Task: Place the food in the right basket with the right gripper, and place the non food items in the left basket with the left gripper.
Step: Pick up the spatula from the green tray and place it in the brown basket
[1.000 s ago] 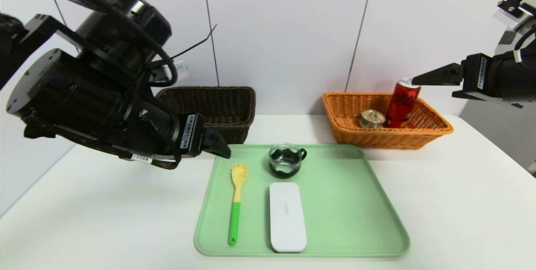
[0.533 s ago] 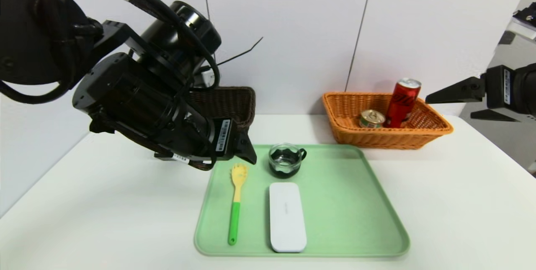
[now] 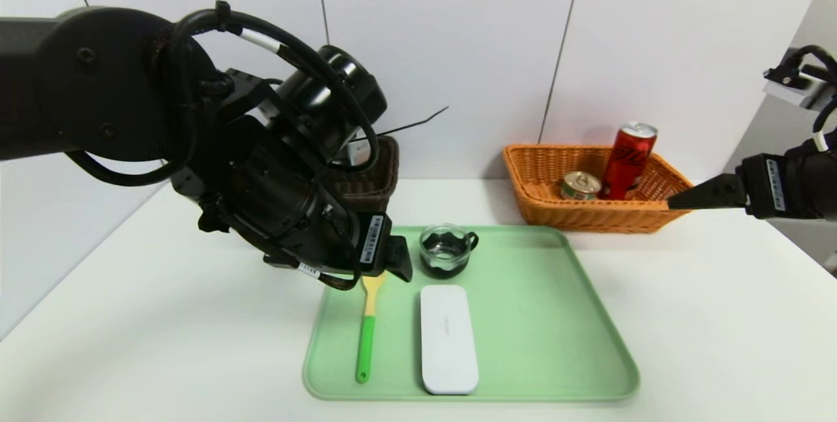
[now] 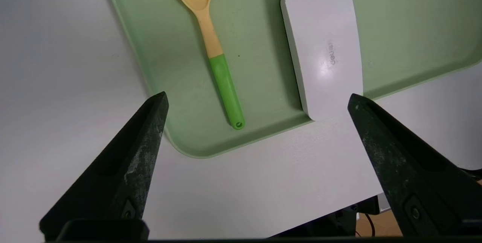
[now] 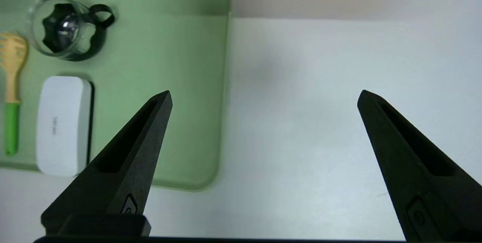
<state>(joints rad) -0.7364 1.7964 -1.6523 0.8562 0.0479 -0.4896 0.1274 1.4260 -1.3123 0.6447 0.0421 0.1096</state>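
Left tool (image 4: 258,97) spread above tray (image 3: 536,317); right tool (image 5: 266,94) spread, right of tray

Left gripper (image 4: 258,94) moved right and lower; now over tray's (image 3: 523,317) far-left part, covers spoon's (image 3: 367,343) head, which showed before. Left arm (image 3: 281,186) now hides more of dark basket (image 3: 392,170). Right gripper (image 5: 265,92) came down from beside can's (image 3: 629,160) top to near orange basket's (image 3: 588,216) right end; can top uncovered.
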